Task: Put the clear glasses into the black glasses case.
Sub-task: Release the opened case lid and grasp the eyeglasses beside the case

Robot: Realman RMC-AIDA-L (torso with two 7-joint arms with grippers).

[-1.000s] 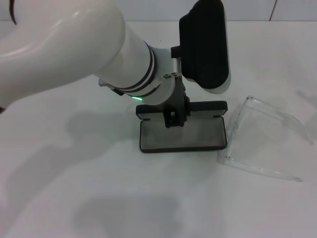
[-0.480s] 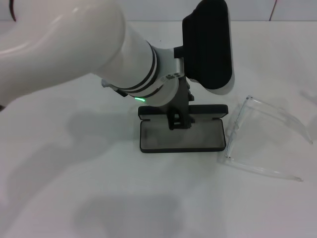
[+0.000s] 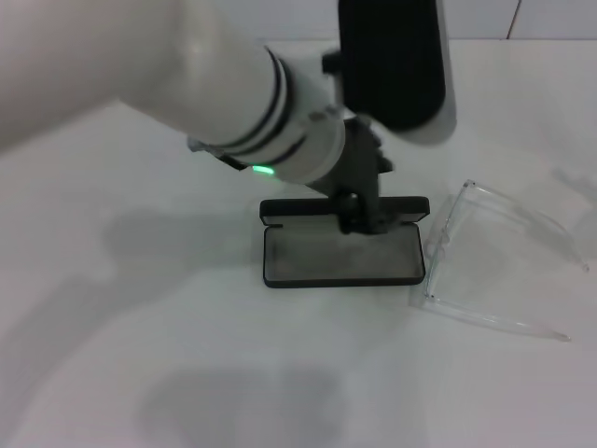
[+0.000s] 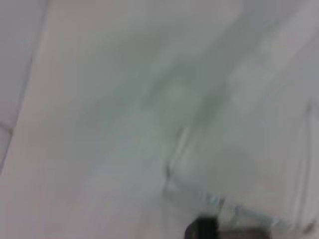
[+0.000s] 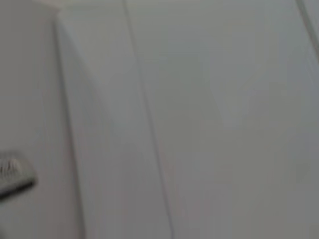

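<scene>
We take this for a lab bench: a bare white table (image 3: 140, 373) (tiled wall (image 3: 522, 19) behind it), nothing homely.

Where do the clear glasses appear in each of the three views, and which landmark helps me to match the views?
Head view: the clear glasses lie on the white table, right of the open black glasses case.
Left wrist view: the glasses show faintly, low in the picture.
Right wrist view: not in it.
Shared landmark: the case, whose dark edge sits beside the glasses in both views.
</scene>
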